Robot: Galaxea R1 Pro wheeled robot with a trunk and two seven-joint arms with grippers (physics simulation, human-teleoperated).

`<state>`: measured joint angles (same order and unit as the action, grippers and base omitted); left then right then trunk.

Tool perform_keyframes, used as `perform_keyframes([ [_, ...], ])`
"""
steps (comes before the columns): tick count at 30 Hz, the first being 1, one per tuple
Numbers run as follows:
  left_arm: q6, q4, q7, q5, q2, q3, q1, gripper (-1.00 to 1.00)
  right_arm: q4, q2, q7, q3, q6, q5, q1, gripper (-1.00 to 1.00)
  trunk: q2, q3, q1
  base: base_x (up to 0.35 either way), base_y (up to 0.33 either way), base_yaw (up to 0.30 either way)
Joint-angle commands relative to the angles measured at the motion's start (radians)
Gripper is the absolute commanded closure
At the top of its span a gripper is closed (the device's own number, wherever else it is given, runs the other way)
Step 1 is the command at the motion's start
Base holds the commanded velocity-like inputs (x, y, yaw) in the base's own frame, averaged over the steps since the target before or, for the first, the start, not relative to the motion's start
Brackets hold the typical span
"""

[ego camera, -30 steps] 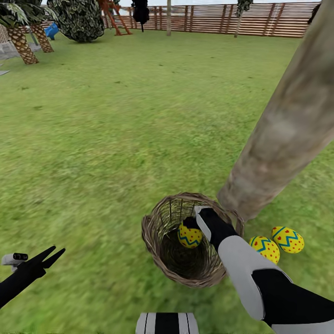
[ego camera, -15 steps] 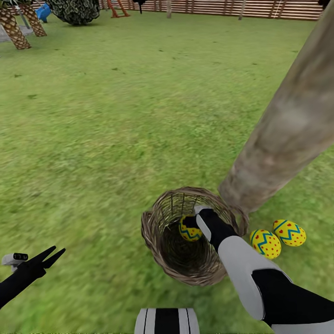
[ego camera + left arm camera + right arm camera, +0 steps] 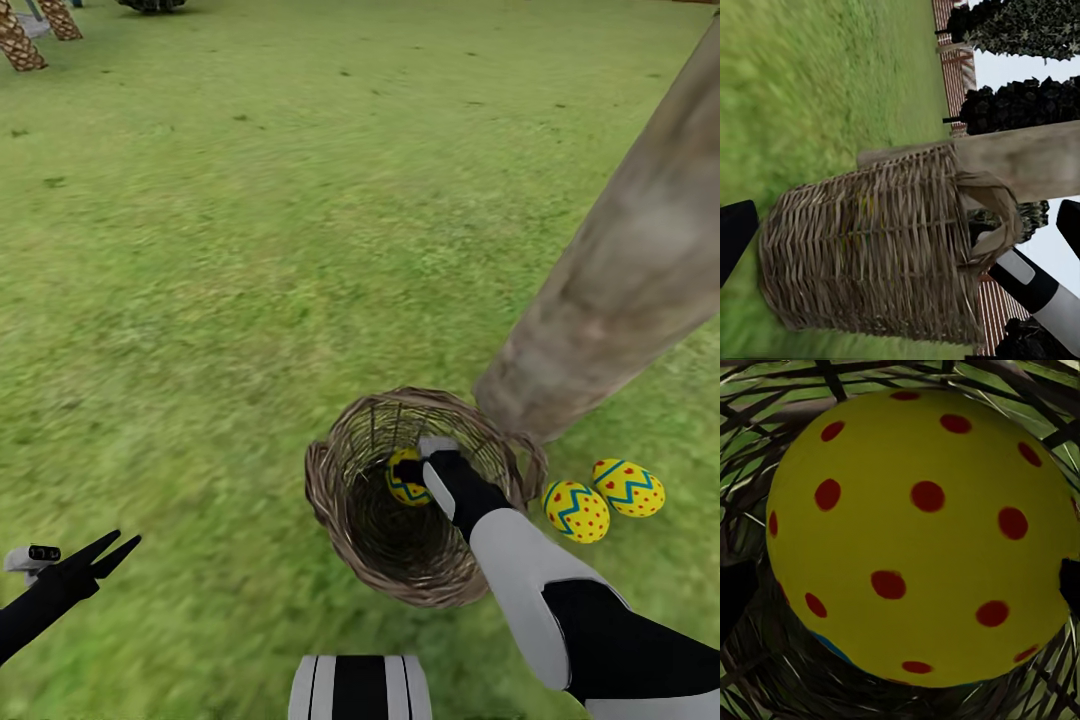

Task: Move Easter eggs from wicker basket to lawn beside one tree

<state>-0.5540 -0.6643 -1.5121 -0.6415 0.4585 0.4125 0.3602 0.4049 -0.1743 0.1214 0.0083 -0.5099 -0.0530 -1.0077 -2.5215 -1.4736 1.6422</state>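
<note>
Flat, even daylight covers the lawn [image 3: 250,200] with no sun direction to read; nothing casts a hard-edged shadow. The darkest area is the hollow of the wicker basket [image 3: 345,480], shaded around the right claw [image 3: 408,470] that reaches into it. The grass is smeared and soft, most of all close to the left claw [image 3: 118,552], with no single blades to pick out. The tree [image 3: 620,270] beside the basket leans steeply, a wide-angle stretch toward the picture's edge. In the left wrist view the grass streaks into blur, while the weave stays fairly crisp. In the right wrist view the Easter egg [image 3: 919,536] sits very close, evenly lit, without glare, its outline slightly soft.
</note>
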Motion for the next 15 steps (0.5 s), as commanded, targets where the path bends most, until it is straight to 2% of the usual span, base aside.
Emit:
perform_keyframes([
  [1,-0.011,0.000,-0.003,-0.001,0.000,0.000,0.000,-1.00,0.002,0.000,0.007,0.001,-0.001,-0.005,0.000,-1.00,-0.001,-0.005,0.000,0.000,0.000,0.000],
  [15,-0.011,0.000,-0.003,-0.001,0.000,0.001,0.000,-1.00,0.000,0.000,0.007,0.001,0.002,-0.007,0.000,-1.00,-0.002,-0.024,0.002,0.000,0.000,0.000],
])
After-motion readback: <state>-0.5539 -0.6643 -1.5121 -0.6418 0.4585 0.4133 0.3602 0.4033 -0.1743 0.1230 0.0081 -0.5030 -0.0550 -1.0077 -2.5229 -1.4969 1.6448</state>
